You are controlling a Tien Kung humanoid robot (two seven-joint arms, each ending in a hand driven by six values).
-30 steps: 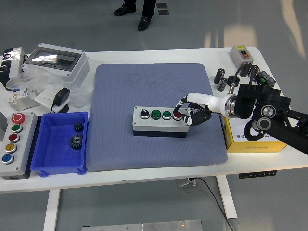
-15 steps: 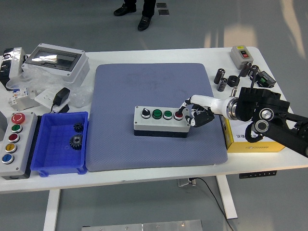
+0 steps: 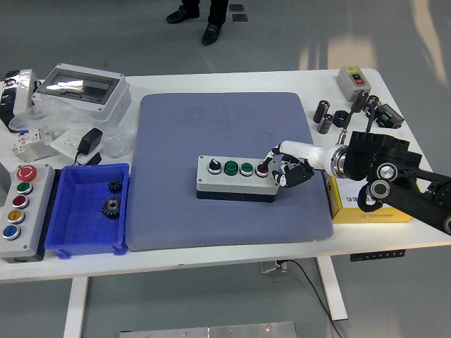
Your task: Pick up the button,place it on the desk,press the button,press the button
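White table on a grey workshop floor, seen from above, with a large blue-grey foam mat [image 3: 232, 169] covering its middle. On the mat, a little right of centre, lies the task's thing: a grey button box [image 3: 236, 178] with a row of four controls on top, reading from the left a black selector knob, two green buttons and a red button [image 3: 262, 169] at the right end. The box already sits flat on the mat, so the work in hand is the pressing.

Robot's right hand [image 3: 287, 166] reaches in from the right on a white forearm and black arm. Its fingers are curled in and hold nothing, with one fingertip [image 3: 271, 154] extended over the red button and apparently touching it; contact cannot be confirmed. No left arm is visible.

To press well, the push should probably go straight down through the middle of the red cap, since a slanted push could slide the box along the soft mat or catch the neighbouring green button [image 3: 246, 169].

Left of the mat sit a blue bin [image 3: 88, 243] holding two dark gears, and a longer five-button box [image 3: 20, 211]. A yellow box [image 3: 347, 205] lies under the right arm
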